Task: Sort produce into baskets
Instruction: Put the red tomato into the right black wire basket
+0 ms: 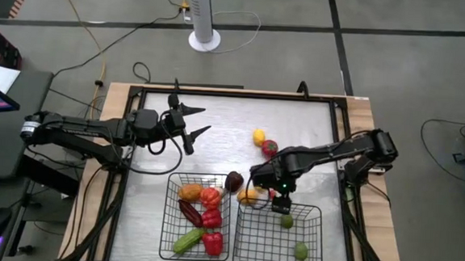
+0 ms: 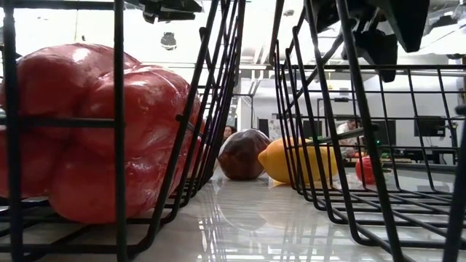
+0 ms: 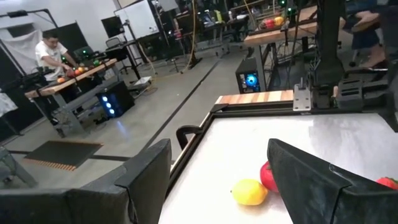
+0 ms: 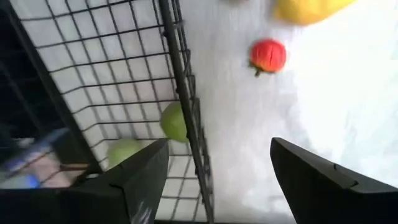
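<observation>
Two black wire baskets stand at the table's near edge. The left basket (image 1: 167, 224) holds red peppers (image 1: 212, 242), a green cucumber (image 1: 187, 241), an orange piece (image 1: 190, 193) and a dark red piece. The right basket (image 1: 317, 233) holds two limes (image 1: 287, 222). My right gripper (image 1: 281, 203) hangs open, pointing down over the right basket's far rim (image 4: 186, 93), with nothing between its fingers. On the table lie a lemon (image 1: 259, 136), a tomato (image 1: 269, 147), a dark purple piece (image 1: 233, 181), a yellow-orange piece (image 1: 247, 196) and a small red piece (image 4: 268, 55). My left gripper (image 1: 193, 120) waits open above the far left.
A raised black frame (image 1: 219, 92) runs around the tabletop. Bare table lies between the baskets and the far edge and at the near left. Beyond the table stand benches with other produce and a person (image 3: 53, 50).
</observation>
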You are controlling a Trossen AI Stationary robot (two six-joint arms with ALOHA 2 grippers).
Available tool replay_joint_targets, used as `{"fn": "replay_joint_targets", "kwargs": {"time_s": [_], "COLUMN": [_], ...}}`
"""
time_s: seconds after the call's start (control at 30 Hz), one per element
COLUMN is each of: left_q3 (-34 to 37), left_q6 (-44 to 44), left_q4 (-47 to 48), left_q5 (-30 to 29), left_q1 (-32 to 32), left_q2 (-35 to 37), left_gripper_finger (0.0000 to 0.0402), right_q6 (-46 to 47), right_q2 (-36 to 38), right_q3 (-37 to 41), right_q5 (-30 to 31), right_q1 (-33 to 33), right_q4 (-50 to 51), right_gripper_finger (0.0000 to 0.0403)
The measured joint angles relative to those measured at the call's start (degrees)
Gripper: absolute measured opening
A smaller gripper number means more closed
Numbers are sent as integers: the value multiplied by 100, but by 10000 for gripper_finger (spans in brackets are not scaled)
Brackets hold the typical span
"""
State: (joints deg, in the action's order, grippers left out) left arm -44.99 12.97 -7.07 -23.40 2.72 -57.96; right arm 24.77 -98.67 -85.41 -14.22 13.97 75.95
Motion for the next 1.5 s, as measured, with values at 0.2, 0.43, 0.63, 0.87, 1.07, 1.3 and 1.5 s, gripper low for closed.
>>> {"fn": "replay_joint_targets", "kwargs": {"time_s": [0.2, 0.43, 0.63, 0.87, 1.07, 1.3, 1.5], "left_q3": [0, 0, 0, 0, 0, 0, 0], "left_q6": [-7, -9, -11, -11, -10, 2, -4], "left_q4": [-4, -7, -7, 11, 11, 13, 13], "left_q5": [-4, -9, -24, -23, -22, -20, -17], "left_q1": [0, 0, 0, 0, 0, 0, 0], "left_q2": [1, -1, 1, 1, 1, 0, 1], "left_gripper_finger": [254, 254, 254, 254, 254, 254, 254], "right_q6": [-133, -152, -342, -855, -1091, -937, -991], "right_q2": [-2, 0, -2, -2, 0, -2, 66], "right_q3": [0, 339, 415, 415, 415, 169, -484], "right_q5": [236, 224, 314, 873, 1119, 829, 1267], "right_q1": [138, 227, 161, 74, -162, -361, -638], "right_q4": [-16, -390, -396, -112, 17, -170, -178], "right_gripper_finger": [311, 311, 311, 311, 311, 311, 311]}}
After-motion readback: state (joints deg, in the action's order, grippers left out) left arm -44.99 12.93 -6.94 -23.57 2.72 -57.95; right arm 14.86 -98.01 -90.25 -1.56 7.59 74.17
